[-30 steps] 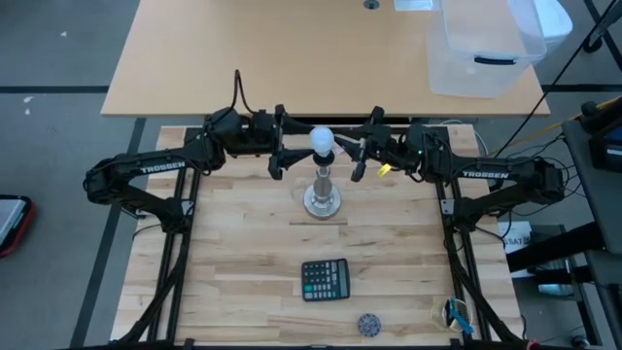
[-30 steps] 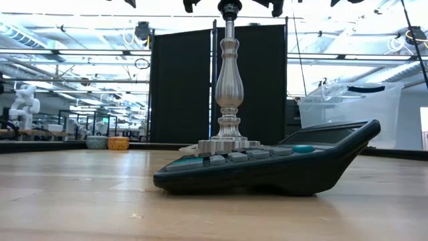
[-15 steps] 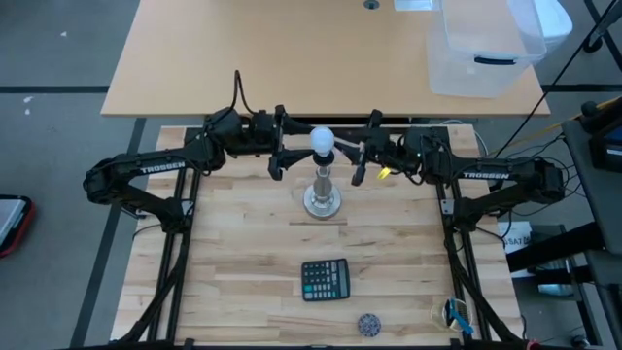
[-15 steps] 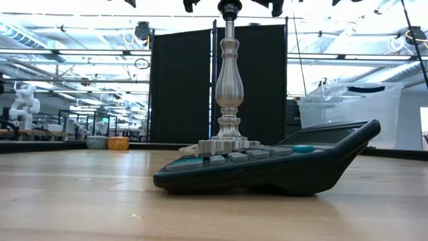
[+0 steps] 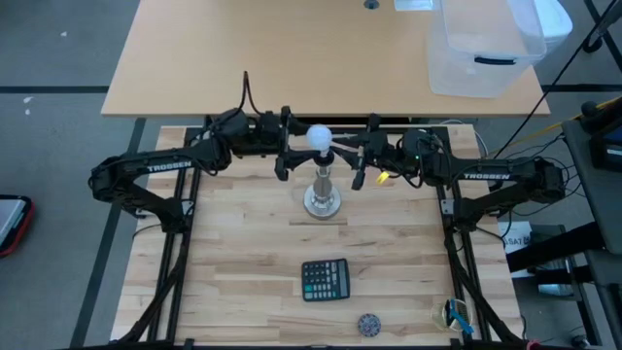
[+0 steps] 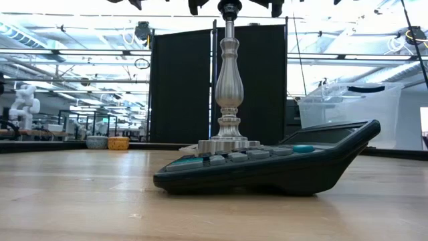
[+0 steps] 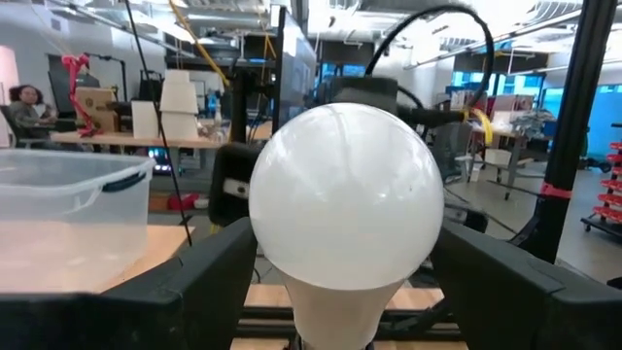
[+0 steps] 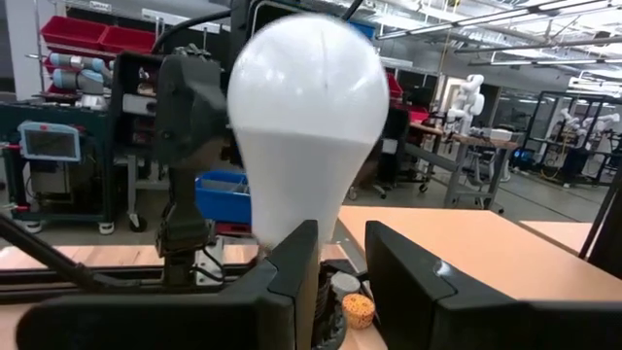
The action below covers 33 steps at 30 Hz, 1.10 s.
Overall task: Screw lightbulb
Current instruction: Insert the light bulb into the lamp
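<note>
Bulb [image 5: 319, 137] sits on top of the stand [image 5: 322, 201], at the worktop's [image 5: 243, 253] far side. Left gripper [image 5: 286, 156] holds its fingers [image 7: 194, 282] spread wide either side of the globe, gripping nothing. Right gripper [image 5: 358, 160] sits just beside the bulb, fingers [image 8: 292, 255] slightly parted near the neck; contact cannot be confirmed. Recommended: keep the bulb axis in line with the socket, grip lightly, and rotate without side load.

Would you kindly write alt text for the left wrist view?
A frosted white lightbulb fills the middle of the picture, framed on both sides by the left gripper's dark fingers. Behind it are the other arm, a clear plastic bin and a workshop.
</note>
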{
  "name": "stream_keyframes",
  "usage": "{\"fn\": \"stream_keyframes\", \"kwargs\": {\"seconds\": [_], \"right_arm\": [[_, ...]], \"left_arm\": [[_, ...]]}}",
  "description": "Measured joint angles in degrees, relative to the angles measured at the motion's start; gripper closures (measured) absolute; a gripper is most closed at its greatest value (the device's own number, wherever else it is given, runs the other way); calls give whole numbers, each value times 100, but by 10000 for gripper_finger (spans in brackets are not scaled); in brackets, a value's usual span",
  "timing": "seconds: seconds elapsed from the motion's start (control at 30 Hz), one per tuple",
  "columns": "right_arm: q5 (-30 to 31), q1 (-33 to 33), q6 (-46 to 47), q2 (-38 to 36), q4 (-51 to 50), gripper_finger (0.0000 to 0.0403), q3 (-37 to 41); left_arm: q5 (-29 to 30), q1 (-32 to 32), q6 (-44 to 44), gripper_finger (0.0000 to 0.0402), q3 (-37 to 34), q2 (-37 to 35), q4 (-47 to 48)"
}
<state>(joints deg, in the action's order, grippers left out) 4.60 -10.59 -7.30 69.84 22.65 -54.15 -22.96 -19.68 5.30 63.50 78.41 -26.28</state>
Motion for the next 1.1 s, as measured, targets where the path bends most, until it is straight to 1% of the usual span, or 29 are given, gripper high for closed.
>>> {"fn": "stream_keyframes", "kwargs": {"seconds": [0.3,0.63,0.8,0.97,1.1], "right_arm": [[146,59,-86,-30,-125,321,0],[155,94,-110,-201,-231,321,0],[164,94,-110,-227,-81,321,0],[460,93,-170,-227,51,321,0],[468,92,-195,-227,275,320,0]], "left_arm": [[0,17,-74,99,38,0,152],[-2,66,-136,99,38,0,174],[1,66,-138,99,38,0,186],[31,66,-138,99,38,0,208],[31,66,-138,99,41,20,220]]}}
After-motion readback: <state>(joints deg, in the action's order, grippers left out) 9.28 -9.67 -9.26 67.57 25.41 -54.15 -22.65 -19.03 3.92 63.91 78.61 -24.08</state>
